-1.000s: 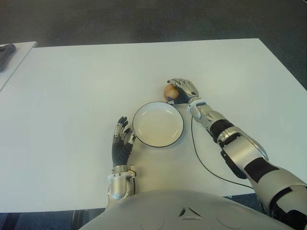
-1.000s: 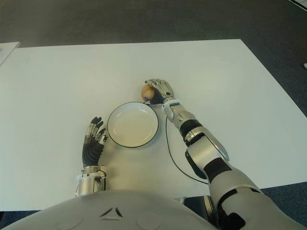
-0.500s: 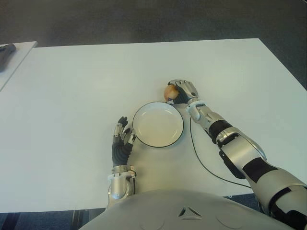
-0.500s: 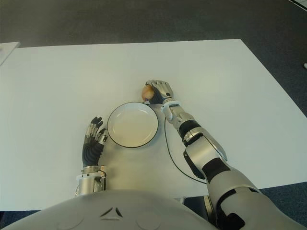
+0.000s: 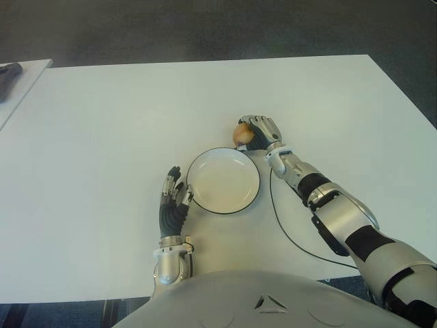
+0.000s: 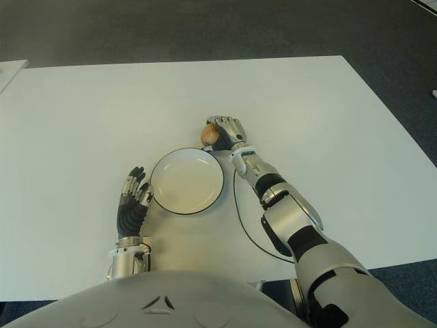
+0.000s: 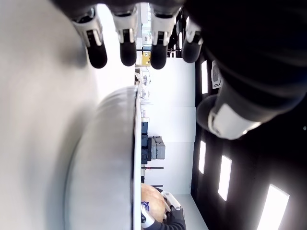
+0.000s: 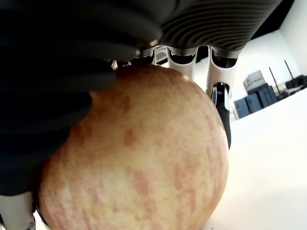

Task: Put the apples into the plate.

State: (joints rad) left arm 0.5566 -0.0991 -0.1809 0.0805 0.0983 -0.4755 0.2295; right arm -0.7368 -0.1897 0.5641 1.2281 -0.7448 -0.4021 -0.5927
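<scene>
Apple grasped, transfer to plate not yet made

Right hand [image 5: 263,130] is clenched around the single visible apple [image 5: 241,132], fingers wrapped over it as its wrist view confirms; the fruit sits on the hand's left side, just beyond the plate's [image 5: 254,179] far rim and outside it. Plate holds nothing. Left hand [image 5: 173,200] shows beside the plate's left edge, fingers extended, grasping nothing. Judged progress: grasp done; lift, carry over the rim and release remain. White worktop [image 5: 102,137] shows no other apples
</scene>
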